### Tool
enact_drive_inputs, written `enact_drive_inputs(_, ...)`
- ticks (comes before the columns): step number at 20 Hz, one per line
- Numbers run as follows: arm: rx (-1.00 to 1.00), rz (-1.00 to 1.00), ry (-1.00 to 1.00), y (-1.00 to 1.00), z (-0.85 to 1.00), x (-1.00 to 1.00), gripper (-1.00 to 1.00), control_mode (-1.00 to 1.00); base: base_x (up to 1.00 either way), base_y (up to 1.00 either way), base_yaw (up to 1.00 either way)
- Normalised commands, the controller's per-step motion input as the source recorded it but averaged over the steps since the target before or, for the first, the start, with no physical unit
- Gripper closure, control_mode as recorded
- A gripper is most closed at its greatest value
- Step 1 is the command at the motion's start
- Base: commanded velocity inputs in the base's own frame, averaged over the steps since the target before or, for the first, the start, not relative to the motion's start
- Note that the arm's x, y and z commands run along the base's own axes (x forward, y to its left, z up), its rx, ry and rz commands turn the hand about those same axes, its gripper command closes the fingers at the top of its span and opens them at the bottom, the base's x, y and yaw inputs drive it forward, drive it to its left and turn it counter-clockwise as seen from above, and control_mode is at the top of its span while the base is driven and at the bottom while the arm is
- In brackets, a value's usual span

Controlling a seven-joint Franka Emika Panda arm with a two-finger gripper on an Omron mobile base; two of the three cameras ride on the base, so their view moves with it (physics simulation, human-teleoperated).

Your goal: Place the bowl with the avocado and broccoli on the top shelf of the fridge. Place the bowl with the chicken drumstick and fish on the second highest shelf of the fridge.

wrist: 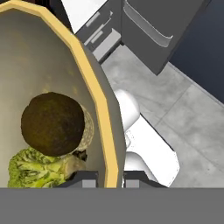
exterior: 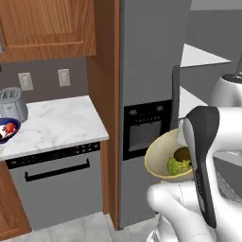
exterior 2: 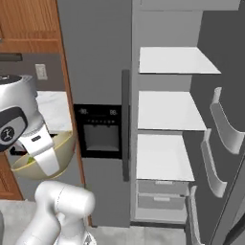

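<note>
Pinched across the rim of the bowl with the avocado and broccoli (wrist: 52,87), the gripper (wrist: 110,177) fingers hold it.

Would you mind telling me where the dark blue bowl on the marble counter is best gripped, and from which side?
Grip the dark blue bowl by its thin rim, coming from above with one finger inside and one outside. It sits upright and open on the marble counter, with the toaster close behind, so the front rim looks freest.
</note>
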Motion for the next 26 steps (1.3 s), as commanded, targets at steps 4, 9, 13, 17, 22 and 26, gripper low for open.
enact_drive_inputs(4,0.00,0.00,0.00,0.00,0.00,0.00,1.00,1.00,0.13,-0.65,-0.17)
enact_drive_inputs(9,0.00,0.00,0.00,0.00,0.00,0.00,1.00,1.00,0.20,-0.19,-0.06)
enact_drive_inputs(13,0.00,0.00,0.00,0.00,0.00,0.00,1.00,1.00,0.48,-0.15,-0.03)
enact_drive_inputs(17,0.00,0.00,0.00,0.00,0.00,0.00,1.00,1.00,0.39,-0.46,-0.09)
enact_drive_inputs(22,0.00,0.00,0.00,0.00,0.00,0.00,1.00,1.00,0.32,-0.53,-0.09)
enact_drive_inputs(26,0.00,0.00,0.00,0.00,0.00,0.00,1.00,1.00,0.62,-0.12,-0.05)
